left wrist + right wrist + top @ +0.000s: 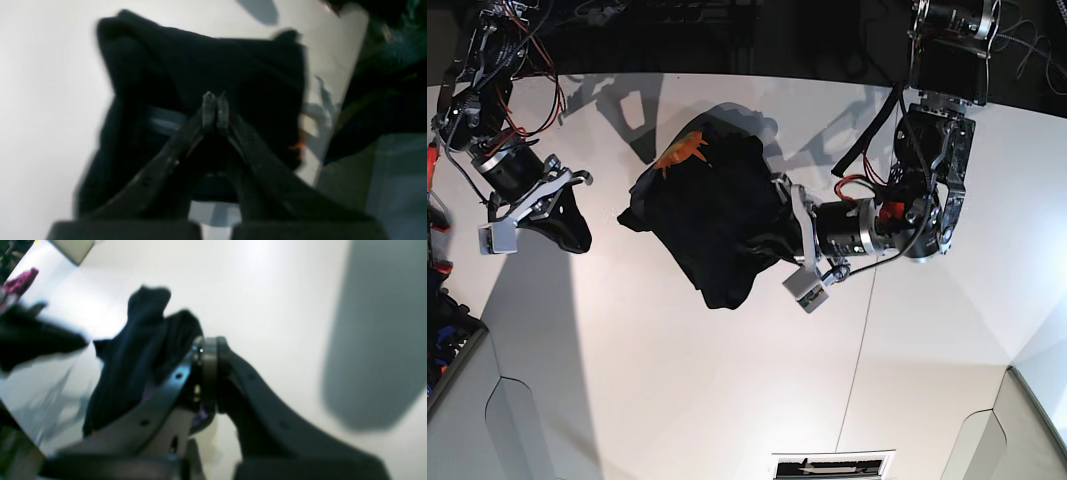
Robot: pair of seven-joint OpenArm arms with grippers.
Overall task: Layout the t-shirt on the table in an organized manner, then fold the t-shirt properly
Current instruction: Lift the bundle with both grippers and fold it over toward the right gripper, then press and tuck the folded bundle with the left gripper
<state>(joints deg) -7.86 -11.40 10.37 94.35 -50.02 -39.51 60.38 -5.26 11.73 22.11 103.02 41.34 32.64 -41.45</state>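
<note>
The black t-shirt (712, 225) is a crumpled heap on the white table (727, 400), with its orange print (682, 152) at the far side. My left gripper (774, 215) is shut at the heap's right edge. In the left wrist view its fingertips (209, 111) are pressed together with the black t-shirt (206, 63) lying on the table below them. My right gripper (206, 351) is shut too. Its fingers are empty. In the base view that gripper is left of the heap, and a strip of white table shows between them.
Grey angled panels sit at the table's near corners (507, 420) (1027, 430). A thin dark seam (857, 360) crosses the tabletop. Cables and dark equipment (677, 30) line the far edge. A slot plate (832, 466) lies at the near edge.
</note>
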